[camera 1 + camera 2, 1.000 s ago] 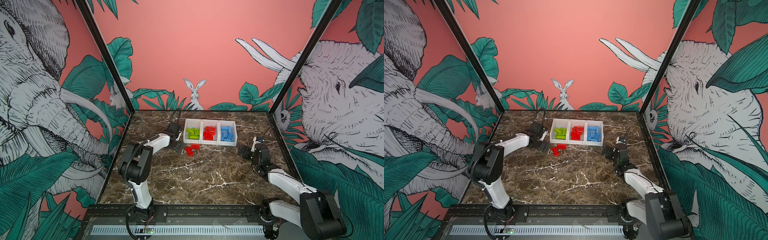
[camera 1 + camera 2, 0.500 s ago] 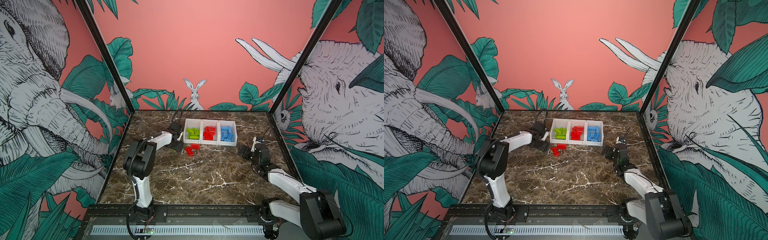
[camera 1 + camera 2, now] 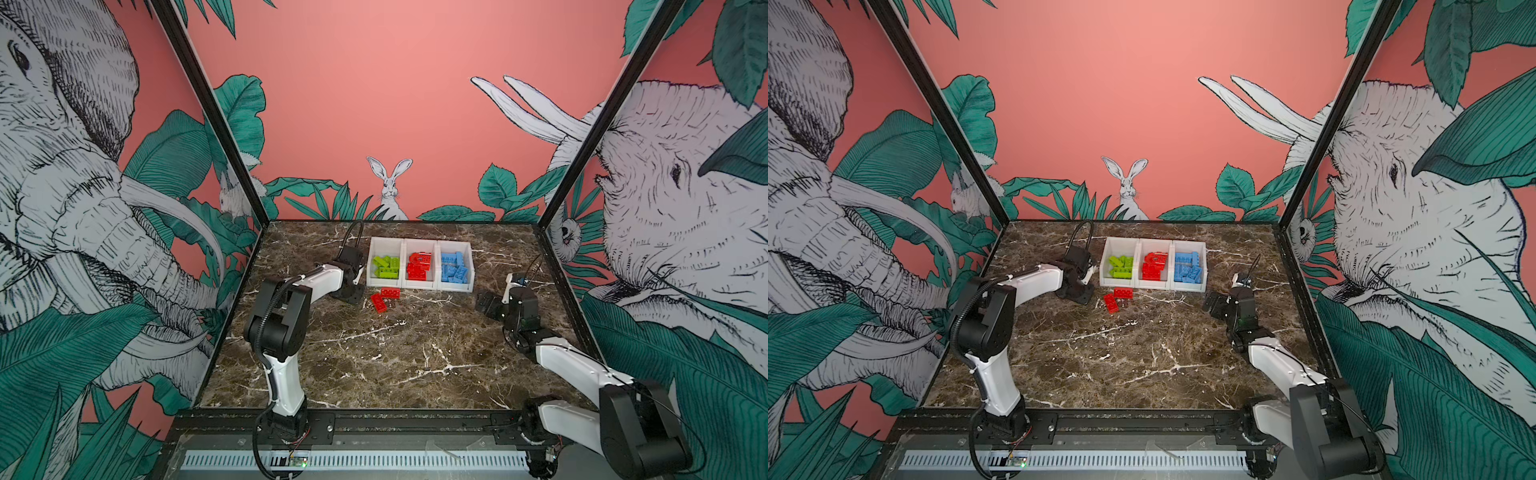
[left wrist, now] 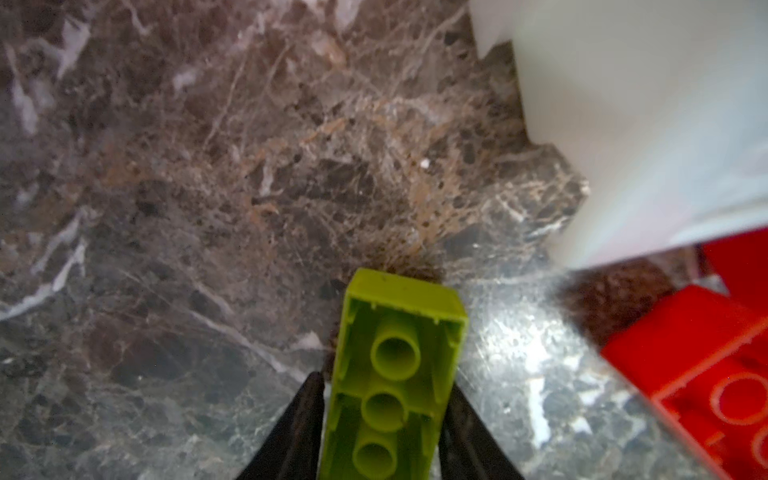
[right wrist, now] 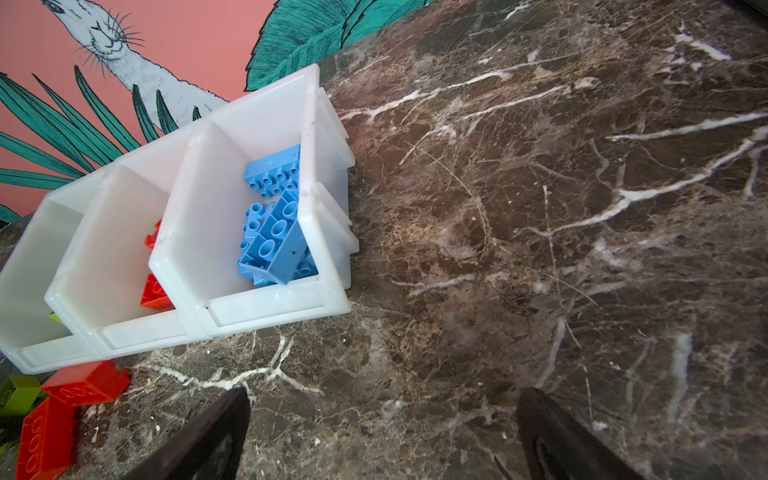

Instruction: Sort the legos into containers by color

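Observation:
In the left wrist view my left gripper [image 4: 384, 382] is shut on a lime green lego [image 4: 399, 332], its hollow underside facing the camera, low over the marble. In both top views that gripper [image 3: 353, 296] sits just left of the containers [image 3: 419, 286], and the green lego does not show there. The three white bins hold green legos [image 3: 385, 266], red legos [image 3: 417, 268] and blue legos [image 3: 455, 270]. Two red legos [image 3: 390, 293] [image 3: 378, 302] lie on the table in front of the bins. My right gripper [image 5: 384, 395] is open and empty, right of the bins.
The corner of the white bin wall [image 4: 644, 124] and a loose red lego [image 4: 706, 374] are close beside the held lego. Black frame posts and printed walls enclose the marble table [image 3: 395, 357]. The right arm [image 3: 519, 307] rests near the right edge.
The left gripper's jaws have closed onto the green lego, and the left arm's elbow has shifted right. The right arm has not moved.

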Robot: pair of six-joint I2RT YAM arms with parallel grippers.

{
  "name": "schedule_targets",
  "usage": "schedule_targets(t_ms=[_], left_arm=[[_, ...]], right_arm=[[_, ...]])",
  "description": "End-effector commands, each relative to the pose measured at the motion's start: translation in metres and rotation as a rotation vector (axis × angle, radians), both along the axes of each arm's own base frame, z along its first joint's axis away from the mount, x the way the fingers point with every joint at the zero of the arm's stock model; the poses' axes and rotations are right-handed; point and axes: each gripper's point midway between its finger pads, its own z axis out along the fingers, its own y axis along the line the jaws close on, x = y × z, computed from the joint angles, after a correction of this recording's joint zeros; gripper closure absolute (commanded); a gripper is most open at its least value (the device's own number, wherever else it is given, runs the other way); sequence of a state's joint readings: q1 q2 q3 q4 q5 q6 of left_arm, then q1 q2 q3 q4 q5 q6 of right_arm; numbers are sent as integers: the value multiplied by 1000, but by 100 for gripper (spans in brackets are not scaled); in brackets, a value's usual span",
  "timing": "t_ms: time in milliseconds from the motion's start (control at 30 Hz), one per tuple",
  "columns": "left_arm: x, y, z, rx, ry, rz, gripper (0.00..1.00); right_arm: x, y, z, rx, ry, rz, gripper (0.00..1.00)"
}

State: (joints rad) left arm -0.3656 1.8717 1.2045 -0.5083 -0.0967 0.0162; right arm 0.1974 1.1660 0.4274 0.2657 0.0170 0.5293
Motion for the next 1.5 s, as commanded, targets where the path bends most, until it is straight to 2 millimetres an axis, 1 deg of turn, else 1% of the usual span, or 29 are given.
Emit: schedule_targets(t_ms=[0, 67, 133, 267, 333, 467, 500, 533, 567, 600, 667, 700, 733, 800, 900, 967, 1033, 1133, 1167, 1200, 1267, 1333, 1367, 1433, 1467], left_arm=[[-4, 5, 28, -19, -51, 32, 59], [-5, 6, 37, -26, -66, 41, 60], [-4, 7, 48, -32, -92, 48, 65], [-4, 5, 71, -63, -135, 43, 70], [-5, 3, 80, -79, -152, 40, 74], [-7, 1, 105, -121, -196, 45, 74], [-8, 1, 111, -126, -203, 45, 71], [-8, 1, 116, -128, -208, 43, 64], [-9, 4, 121, -113, -213, 54, 51], [-9, 9, 125, -98, -222, 71, 45], [-8, 11, 134, -96, -249, 79, 40], [-6, 14, 138, -87, -275, 93, 33], [-5, 19, 142, -73, -291, 115, 30], [-2, 23, 148, -71, -317, 134, 27], [0, 17, 155, -107, -330, 124, 26], [1, 23, 161, -93, -353, 155, 24], [1, 34, 166, -57, -382, 206, 17], [6, 41, 178, -51, -434, 267, 11], [10, 50, 185, -27, -462, 304, 7], [14, 61, 191, -8, -487, 348, 4], [27, 85, 199, -41, -515, 415, 1], [40, 111, 195, -136, -481, 490, 1], [45, 126, 192, -180, -455, 524, 1], [50, 152, 188, -156, -449, 573, 1], [54, 161, 187, -127, -461, 574, 1]], right_arm=[[9, 0, 15, 11, -48, -8, 2], [8, 0, 15, 12, -49, -7, 2], [8, 0, 16, 13, -50, -9, 2], [8, 0, 16, 14, -50, -7, 2], [8, 0, 16, 14, -51, -7, 2], [7, 0, 16, 13, -53, -10, 2], [8, 0, 17, 13, -55, -9, 2], [7, 0, 17, 13, -53, -8, 2], [7, 0, 17, 11, -51, -5, 2], [7, -1, 17, 9, -52, -8, 2], [7, -1, 18, 9, -54, -9, 2], [7, -1, 18, 9, -53, -9, 2], [7, -1, 19, 9, -53, -8, 2], [7, 1, 20, 13, -54, -2, 2], [7, 2, 22, 17, -57, 5, 2], [6, 3, 25, 12, -67, 18, 2], [5, 3, 28, 11, -78, 21, 2], [5, 8, 36, 12, -107, 53, 2], [5, 11, 41, 9, -121, 79, 2], [5, 14, 45, 5, -130, 98, 2], [5, 21, 60, 12, -170, 145, 2], [5, 29, 75, 45, -215, 180, 2], [3, 36, 83, 76, -235, 213, 2], [-4, 46, 98, 132, -262, 263, 2], [-7, 51, 107, 154, -276, 288, 2]])
